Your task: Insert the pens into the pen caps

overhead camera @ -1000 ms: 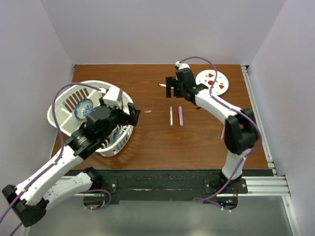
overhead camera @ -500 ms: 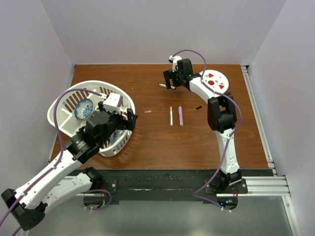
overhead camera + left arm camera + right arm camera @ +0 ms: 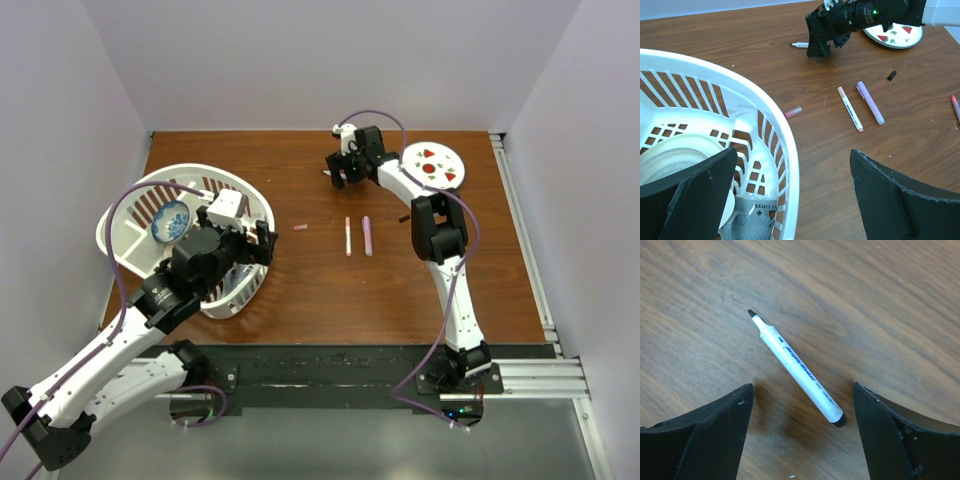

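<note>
Right wrist: uncapped white pen (image 3: pixel 799 371) lies diagonal, tip upper-left.

The left pincer (image 3: pixel 792 152) holds its dark fingers (image 3: pixel 695 200) spread wide above the rim of a white basket (image 3: pixel 720 77), which contains a plate (image 3: pixel 675 155) and a printed mug (image 3: pixel 757 217). On the table (image 3: pixel 765 65) lie a pink cap (image 3: pixel 793 112), a white pen (image 3: pixel 850 108) beside a lilac pen (image 3: pixel 870 102), and a black cap (image 3: pixel 892 75). Toward the far edge, the right pincer (image 3: pixel 818 50) is just beside a black-tipped pen (image 3: pixel 801 45).
</note>
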You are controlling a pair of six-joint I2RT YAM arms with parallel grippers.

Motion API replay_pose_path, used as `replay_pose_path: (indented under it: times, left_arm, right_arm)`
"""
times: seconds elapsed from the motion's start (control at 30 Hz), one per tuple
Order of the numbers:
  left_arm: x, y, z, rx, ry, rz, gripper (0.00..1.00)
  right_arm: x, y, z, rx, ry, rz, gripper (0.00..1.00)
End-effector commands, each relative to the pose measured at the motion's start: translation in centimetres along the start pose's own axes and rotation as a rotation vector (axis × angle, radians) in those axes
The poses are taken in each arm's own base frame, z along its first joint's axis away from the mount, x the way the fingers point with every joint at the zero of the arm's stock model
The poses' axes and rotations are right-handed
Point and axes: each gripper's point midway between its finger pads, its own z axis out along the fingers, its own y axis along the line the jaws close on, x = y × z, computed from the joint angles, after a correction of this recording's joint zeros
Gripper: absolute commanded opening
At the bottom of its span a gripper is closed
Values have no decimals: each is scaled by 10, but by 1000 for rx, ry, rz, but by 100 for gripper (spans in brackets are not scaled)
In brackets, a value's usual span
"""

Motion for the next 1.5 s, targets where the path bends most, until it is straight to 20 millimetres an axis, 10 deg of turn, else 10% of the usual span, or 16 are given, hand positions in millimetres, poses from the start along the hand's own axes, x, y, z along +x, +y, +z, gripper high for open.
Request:
replay_pose_path:
  times: [0.0, 0.67, 1.07, 1.47]
  left_arm:
    - [-7, 4, 1, -18, -28, 8, 100]
    - [-12, 3, -6, -5, -51, -21, 99]
    - [-15, 5, -8, -12, -62, -28, 99]
    - [-18, 10, -9, -28, -75, -26, 98]
  right_arm:
    - [-20, 0, -10, -24, -39, -23, 80]
    - [19, 14, -39, 50, 96, -27, 19]
    - [18, 17, -18, 55, 95, 32, 39]
    - [6, 28, -18, 43, 77, 28, 0]
